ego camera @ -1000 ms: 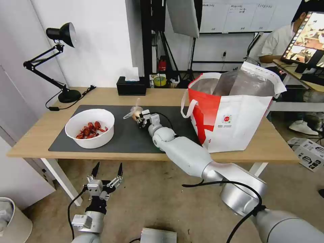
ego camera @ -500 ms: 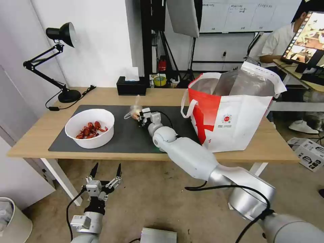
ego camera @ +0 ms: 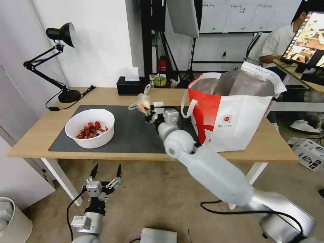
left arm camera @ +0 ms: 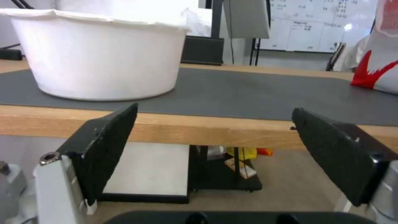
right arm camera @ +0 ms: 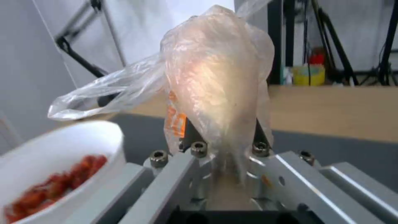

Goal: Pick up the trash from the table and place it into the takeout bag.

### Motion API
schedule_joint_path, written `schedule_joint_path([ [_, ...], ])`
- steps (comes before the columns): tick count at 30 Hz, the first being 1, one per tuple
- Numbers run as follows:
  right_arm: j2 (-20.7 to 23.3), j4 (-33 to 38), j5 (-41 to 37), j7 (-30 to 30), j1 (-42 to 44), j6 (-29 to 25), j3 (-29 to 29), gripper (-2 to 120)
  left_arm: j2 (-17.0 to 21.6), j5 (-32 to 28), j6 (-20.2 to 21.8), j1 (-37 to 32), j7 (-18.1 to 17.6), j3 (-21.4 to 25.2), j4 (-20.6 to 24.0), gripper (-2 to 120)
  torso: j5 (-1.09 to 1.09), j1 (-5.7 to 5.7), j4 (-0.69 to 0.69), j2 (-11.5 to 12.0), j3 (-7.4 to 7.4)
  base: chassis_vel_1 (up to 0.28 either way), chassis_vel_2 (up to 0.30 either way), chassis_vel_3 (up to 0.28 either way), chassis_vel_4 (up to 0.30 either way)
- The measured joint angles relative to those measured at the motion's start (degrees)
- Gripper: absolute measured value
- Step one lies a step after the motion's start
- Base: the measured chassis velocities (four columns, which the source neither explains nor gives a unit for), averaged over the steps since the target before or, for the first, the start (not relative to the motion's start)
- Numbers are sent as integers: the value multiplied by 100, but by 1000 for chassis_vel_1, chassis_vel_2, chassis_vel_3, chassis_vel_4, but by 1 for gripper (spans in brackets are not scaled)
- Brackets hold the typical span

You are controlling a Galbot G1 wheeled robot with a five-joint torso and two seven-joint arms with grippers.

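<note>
My right gripper [ego camera: 148, 109] is shut on the knotted clear bag [ego camera: 141, 101] and holds it above the dark mat [ego camera: 135, 135], left of the takeout bag [ego camera: 233, 108]. In the right wrist view the clear bag [right arm camera: 215, 77] stands up from between the jaws of the right gripper [right arm camera: 219, 137]. The white bowl [ego camera: 90, 128] of red crayfish shells sits on the left part of the mat. My left gripper [ego camera: 106, 170] hangs open below the table's front edge [ego camera: 84, 153]. In its wrist view the left gripper [left arm camera: 215, 146] faces the bowl [left arm camera: 99, 56], which stands beyond the table edge.
A black tissue box [ego camera: 131, 86] stands at the table's back edge. A black desk lamp [ego camera: 62, 60] stands at the back left corner. The takeout bag's mouth is open, with its foil lining showing. A white bin [ego camera: 10, 219] is on the floor at left.
My right gripper has lifted the clear bag off the mat and carried it up and to the right, closer to the takeout bag. The left arm has barely moved.
</note>
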State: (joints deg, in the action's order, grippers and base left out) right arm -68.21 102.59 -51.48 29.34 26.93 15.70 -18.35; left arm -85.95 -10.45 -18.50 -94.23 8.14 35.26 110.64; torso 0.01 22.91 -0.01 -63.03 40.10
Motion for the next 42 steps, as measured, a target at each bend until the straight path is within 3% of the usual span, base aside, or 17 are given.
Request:
schedule_joint_path([
  [1, 0, 0, 0, 0, 0, 0, 0, 5, 0, 0, 0, 0, 0, 0, 0, 100, 0, 0, 0, 0, 0, 0, 0, 0, 0],
  [5, 351, 1071, 120, 134, 536, 175, 545, 5, -13, 56, 8, -42, 2, -4, 30, 100, 0, 0, 0, 0, 0, 0, 0, 0, 0],
  [10, 463, 1497, 270, 256, 847, 237, 842, 3, -22, 103, 17, -66, 3, -16, 55, 100, 0, 0, 0, 0, 0, 0, 0, 0, 0],
  [18, 597, 2088, 678, 503, 1501, 404, 1879, 3, -55, 190, 20, -120, 8, -48, 69, 100, 0, 0, 0, 0, 0, 0, 0, 0, 0],
  [30, 611, 1815, 719, 900, 1240, 280, 2475, 3, -121, 267, 14, -151, 17, -106, 33, 100, -1, 0, 1, 0, 1, 0, 0, 0, 0],
  [42, 425, 865, 1035, 1915, 831, 764, 2700, 3, -167, 316, -62, -163, 30, -152, -56, 100, -1, 0, 1, 1, 1, 0, 0, 0, 0],
])
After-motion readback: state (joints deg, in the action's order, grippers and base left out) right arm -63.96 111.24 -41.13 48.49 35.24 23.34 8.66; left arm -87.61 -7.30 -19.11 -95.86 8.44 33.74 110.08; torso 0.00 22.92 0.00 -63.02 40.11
